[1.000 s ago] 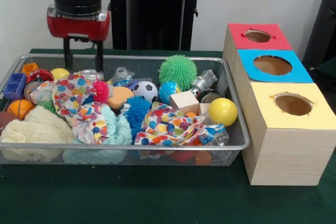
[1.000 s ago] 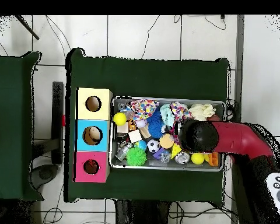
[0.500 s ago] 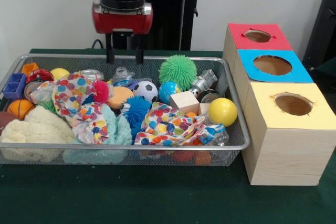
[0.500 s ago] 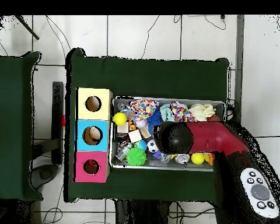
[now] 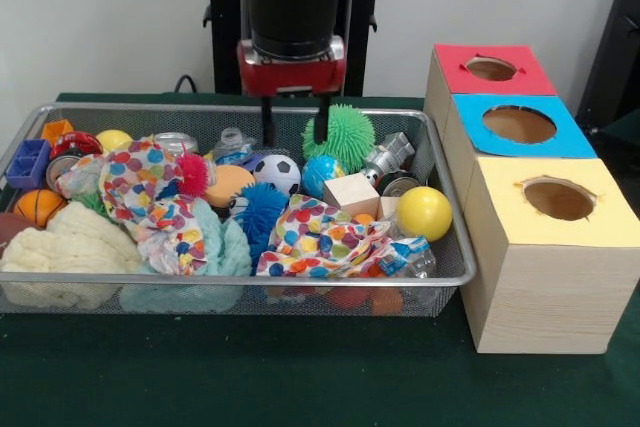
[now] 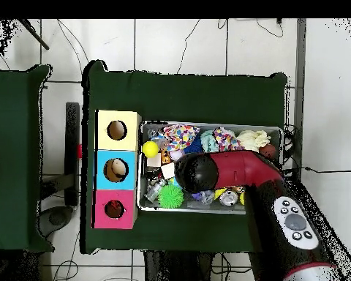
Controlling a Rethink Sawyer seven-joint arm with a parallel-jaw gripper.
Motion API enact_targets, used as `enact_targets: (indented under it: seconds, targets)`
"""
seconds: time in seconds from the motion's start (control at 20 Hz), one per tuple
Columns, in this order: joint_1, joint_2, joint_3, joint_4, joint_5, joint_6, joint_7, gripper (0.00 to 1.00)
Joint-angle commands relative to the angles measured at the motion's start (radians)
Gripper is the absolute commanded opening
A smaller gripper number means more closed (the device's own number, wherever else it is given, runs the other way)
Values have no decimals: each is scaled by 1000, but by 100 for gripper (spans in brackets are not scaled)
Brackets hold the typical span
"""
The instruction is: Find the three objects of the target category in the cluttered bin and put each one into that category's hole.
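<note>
- Green table (image 5: 300, 387): a wire bin (image 5: 250, 282) sits on it, and just right of the bin a wooden box (image 5: 545, 287) with three holes in a row.
- Box tops, near to far: yellow hole (image 5: 558, 199), blue hole (image 5: 519, 124), red hole (image 5: 490, 68). All three show empty.
- Bin's near edge: a cream cloth (image 5: 60, 252) at the left corner, a teal cloth (image 5: 215, 247) beside it, and a spotted cloth (image 5: 320, 237) toward the right, with a crushed plastic bottle (image 5: 410, 255) near the right corner.
- Left side: a second spotted cloth (image 5: 140, 187) lies over the pile, an orange ball (image 5: 38, 205) at the left edge, and a blue block (image 5: 28, 162) behind it.
- Middle: a blue spiky ball (image 5: 262, 209), an orange disc (image 5: 228, 185), a soccer ball (image 5: 277, 173), a globe ball (image 5: 322, 173) and a wooden cube (image 5: 351, 194).
- Right side: a yellow ball (image 5: 424, 212) near the right edge, with a can (image 5: 398, 183) and a metal piece (image 5: 388, 155) behind it.
- Far edge: a green spiky ball (image 5: 340, 135), a small bottle (image 5: 232, 143), a can (image 5: 172, 141), a yellow ball (image 5: 113, 139) and an orange block (image 5: 56, 130) in the far left corner.
- Gripper (image 5: 294, 133): it hangs above the middle of the bin, between the small bottle and the green spiky ball; its two fingers (image 5: 268, 125) are spread apart and hold nothing.
- The overhead view shows the arm (image 6: 240, 170) lying across the bin.
</note>
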Motion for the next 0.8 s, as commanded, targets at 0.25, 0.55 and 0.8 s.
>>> enact_targets:
  seconds: [0.25,0.55,0.8]
  targets:
    - [77,207,-61,-55,-8,-191,166,100]
    - [114,257,-73,-106,31,-207,168,100]
    - [126,330,-107,-159,13,-250,158,100]
